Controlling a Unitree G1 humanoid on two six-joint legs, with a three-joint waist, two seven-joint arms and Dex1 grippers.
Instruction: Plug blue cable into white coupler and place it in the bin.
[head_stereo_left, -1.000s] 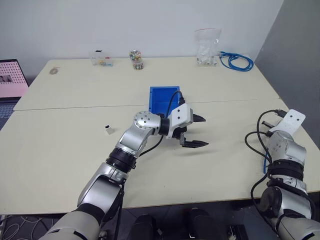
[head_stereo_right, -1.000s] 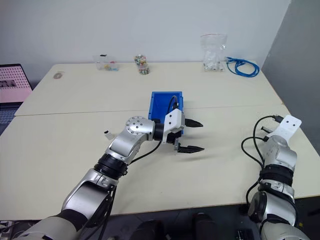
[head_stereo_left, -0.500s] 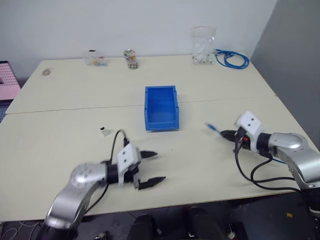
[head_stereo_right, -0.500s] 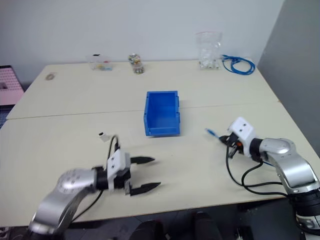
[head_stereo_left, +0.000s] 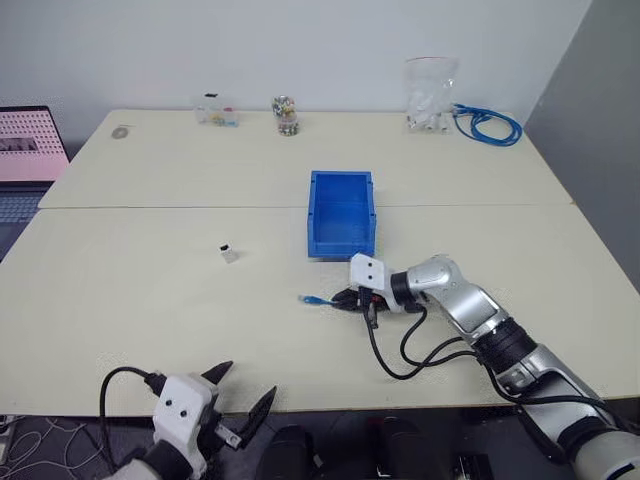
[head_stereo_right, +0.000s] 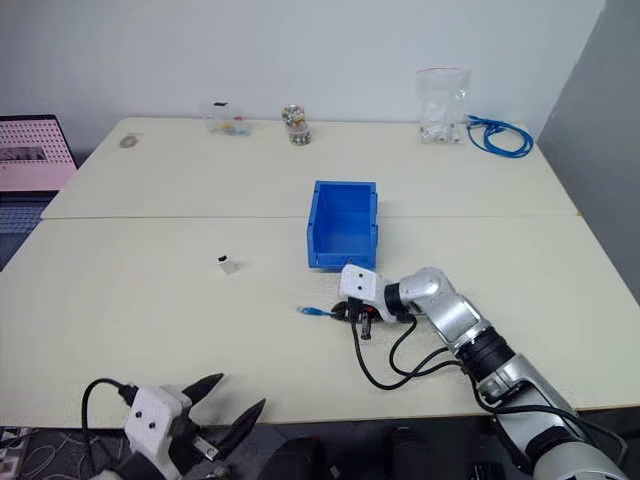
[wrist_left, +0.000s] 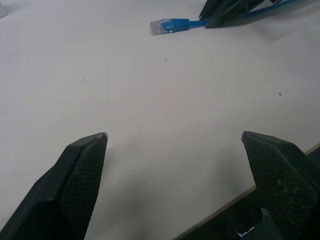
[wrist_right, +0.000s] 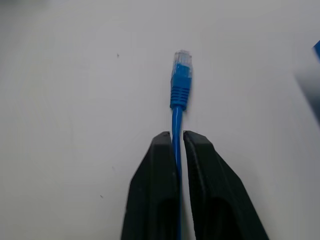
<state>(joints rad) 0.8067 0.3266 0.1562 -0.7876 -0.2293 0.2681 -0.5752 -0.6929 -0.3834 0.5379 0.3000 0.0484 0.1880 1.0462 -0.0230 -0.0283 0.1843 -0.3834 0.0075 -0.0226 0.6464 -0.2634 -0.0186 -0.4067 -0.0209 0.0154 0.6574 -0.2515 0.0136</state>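
The right end effector (wrist_right: 175, 137) pinches the blue cable (head_stereo_left: 325, 299) just behind its clear plug, low over the counter (head_stereo_left: 150, 300) before the bin (head_stereo_left: 341, 213). The left end effector (head_stereo_right: 228, 406) hangs released at the counter's near edge, well apart from the white coupler (head_stereo_left: 229, 253). With so thin a pinch, the plug could swivel or slip and miss the coupler's socket.

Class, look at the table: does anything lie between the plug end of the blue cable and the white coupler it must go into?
Nothing visible does. The right hand holds the blue cable, plug pointing towards the white coupler. Only bare table lies between them; the bin stands off to the side.
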